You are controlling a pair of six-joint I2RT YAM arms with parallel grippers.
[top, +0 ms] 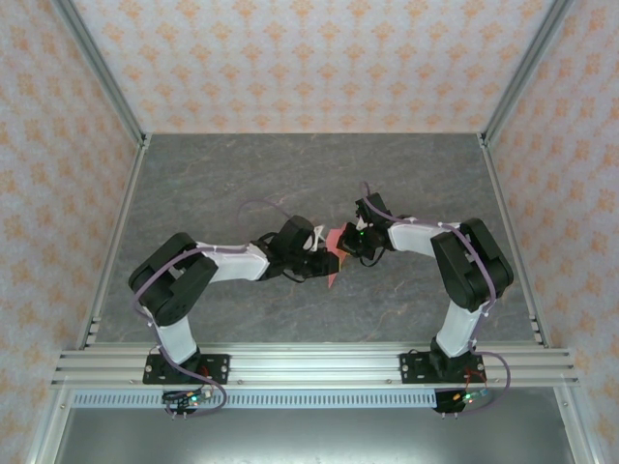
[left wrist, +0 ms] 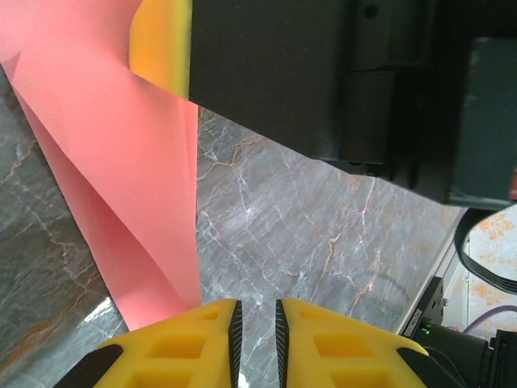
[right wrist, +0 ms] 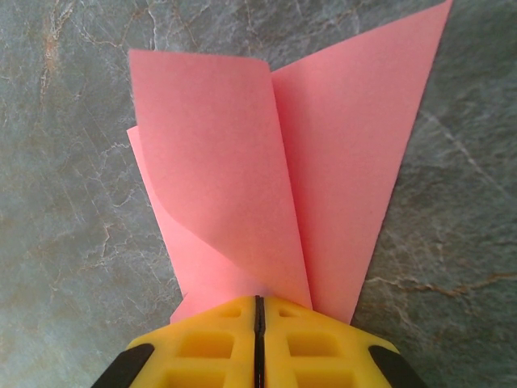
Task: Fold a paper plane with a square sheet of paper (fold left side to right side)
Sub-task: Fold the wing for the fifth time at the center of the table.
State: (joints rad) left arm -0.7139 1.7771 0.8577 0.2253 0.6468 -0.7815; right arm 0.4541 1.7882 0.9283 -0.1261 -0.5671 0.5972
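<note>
Three walls (top: 309, 58): pale paper with an orange motif, at the back and both sides; metal posts at the corners.
Table (top: 242, 174): grey marbled top with pale and rust veins.
Rail (top: 309, 362): slotted aluminium beam along the near edge, with both arm bases bolted to it.
Left arm (top: 232, 261): white and black, elbow out to the left, forearm reaching in to table centre.
Right arm (top: 426, 237): same build, elbow out to the right, forearm reaching in to meet the other.
Right gripper (right wrist: 258, 301): yellow fingers pressed together with no slit between them, clenched on the narrow end of the sheet, which fans out from them.
Left gripper (left wrist: 256, 311): yellow fingers a little apart, with marble visible through the slit and nothing between them. The sheet's lower tip runs in just beside one finger; cannot tell whether they touch.
Sheet of paper (right wrist: 242, 162): pink-red, at table centre between the two grippers (top: 334, 253). It is folded into long overlapping flaps, with one flap's edge curling under. In the left wrist view it stretches from the right gripper's yellow finger down to the left gripper.
</note>
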